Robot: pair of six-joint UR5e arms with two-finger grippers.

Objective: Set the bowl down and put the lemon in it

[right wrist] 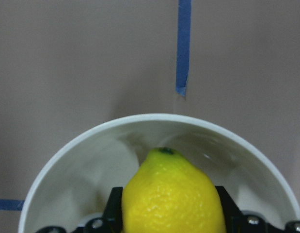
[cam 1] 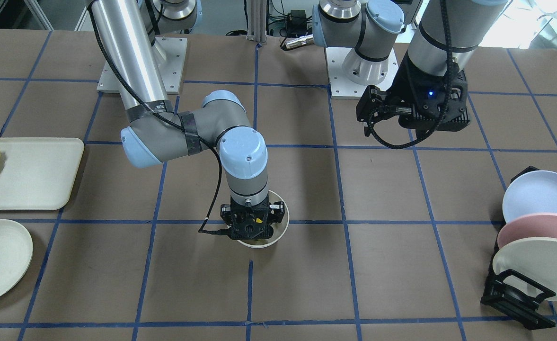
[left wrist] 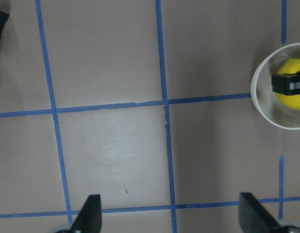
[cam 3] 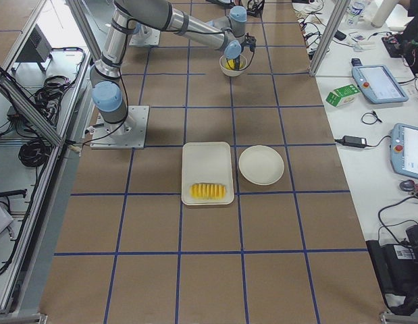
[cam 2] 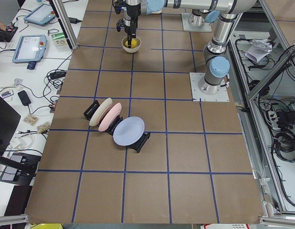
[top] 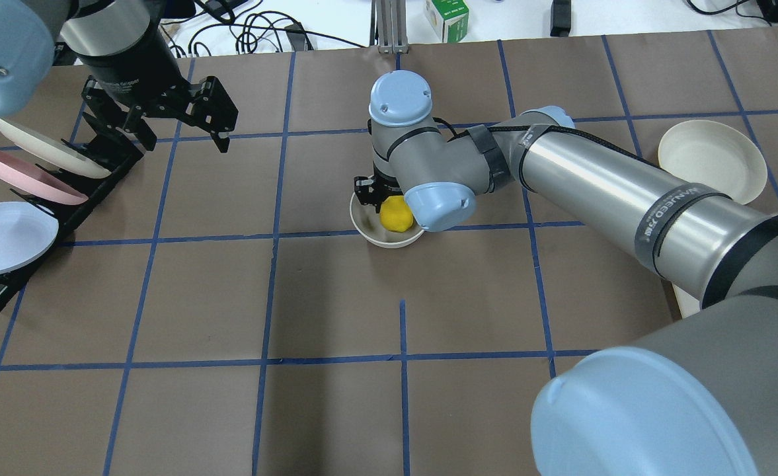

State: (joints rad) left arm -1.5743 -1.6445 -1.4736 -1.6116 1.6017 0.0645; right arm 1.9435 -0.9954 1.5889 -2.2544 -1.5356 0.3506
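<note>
Facing the robot, the right gripper (cam 1: 252, 226) reaches down into the bowl (cam 1: 283, 227) standing on the surface (cam 1: 401, 265). Overhead, the lemon (top: 395, 215) sits inside the rim. Right wrist: fingers (right wrist: 225, 206) are letting go of the lemon, seemingly just above the bottom; best to spread them gently, then rise straight. Left wrist: the left gripper (left wrist: 171, 216) hangs spread, empty, well apart.

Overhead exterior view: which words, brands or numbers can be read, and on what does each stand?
"WANJEED" (roughly): white letters on the black band round the right arm's silver tube; smaller marks beside it illegible.
Pale print on the left arm's black wrist housing: too blurred.
Print on the green and white carton beyond the table: too small.
The off-white round bowl and yellow lemon bear no text.
</note>
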